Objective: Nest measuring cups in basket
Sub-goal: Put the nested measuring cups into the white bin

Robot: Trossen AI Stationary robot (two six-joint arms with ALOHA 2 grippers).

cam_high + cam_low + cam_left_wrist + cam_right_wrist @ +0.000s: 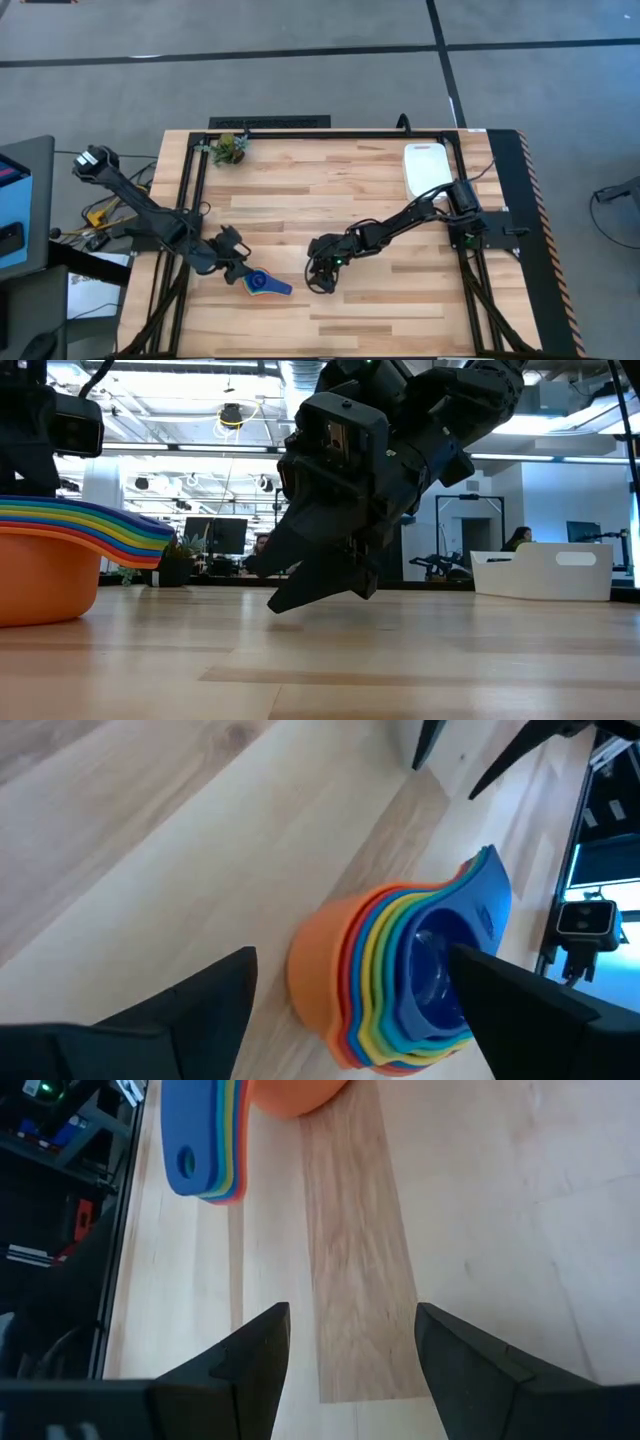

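Measuring cups sit nested in one stack on the table, well apart from the basket, which lies at the far right corner. Only the blue top cup and orange outer cup read clearly; inner colours show as rims. Left gripper sits just beside the stack, fingers spread, holding nothing. Right gripper hovers near the stack on its other side, fingers parted, empty.

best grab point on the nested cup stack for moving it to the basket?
Grip the fanned handles of the nested measuring cups: they jut flat off one side, clear of the table, while the round orange outer bowl is wide. Probably best for the right claw, open, coming level from that side.
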